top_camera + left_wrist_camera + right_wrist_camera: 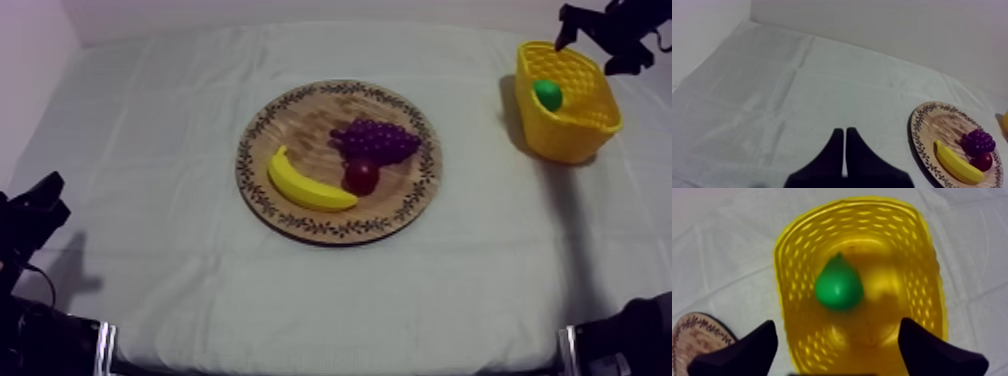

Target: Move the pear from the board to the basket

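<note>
1. Our left gripper [844, 131]: the two black fingers are pressed together into a narrow wedge, closed with nothing between them. It hangs over bare cloth, well apart from the board. From above, our left arm [32, 215] sits low at the table's left edge
2. Grey-white cloth [150, 150]: it covers the whole table and has a few soft creases
3. Round wooden board [300, 112]: it lies flat at mid-table, with its patterned rim visible all round
4. Banana [305, 185]: it lies curved on the board's left half
5. Grapes [378, 140]: a purple bunch sits right of the board's centre. The small red fruit [361, 177] is just in front of it, between the bunch and the banana's end; we cannot tell whether they touch
6. Yellow basket [572, 135]: it stands at the far right of the table, well apart from the board. The pear [547, 94] is green and lies inside on the basket floor, near the middle, not on the board
7. Our right gripper [837, 322]: the fingers are spread wide with nothing between them. It is directly above the basket and clear of the pear. Seen from above, our right arm [625, 30] comes in at the upper right, by the basket's far rim
</note>
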Controlling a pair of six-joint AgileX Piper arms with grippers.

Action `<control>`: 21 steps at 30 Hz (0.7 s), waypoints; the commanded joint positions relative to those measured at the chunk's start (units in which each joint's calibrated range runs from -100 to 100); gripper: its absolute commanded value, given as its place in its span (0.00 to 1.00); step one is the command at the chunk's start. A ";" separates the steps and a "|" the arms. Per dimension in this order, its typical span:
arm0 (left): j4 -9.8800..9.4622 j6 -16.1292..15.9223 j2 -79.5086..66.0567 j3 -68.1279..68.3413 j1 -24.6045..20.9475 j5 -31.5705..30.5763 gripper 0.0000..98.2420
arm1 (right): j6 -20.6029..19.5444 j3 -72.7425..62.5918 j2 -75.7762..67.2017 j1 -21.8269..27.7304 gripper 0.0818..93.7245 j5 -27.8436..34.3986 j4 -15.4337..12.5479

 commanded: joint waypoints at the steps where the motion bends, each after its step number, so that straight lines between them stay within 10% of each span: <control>1: 0.02 0.00 0.00 0.05 -0.01 -0.01 0.00 | 0.47 1.18 -5.94 -0.04 0.77 0.98 -0.45; 21: 0.02 0.02 0.00 0.05 -0.01 -0.01 0.00 | 3.83 25.00 -59.90 -3.84 0.45 1.55 0.55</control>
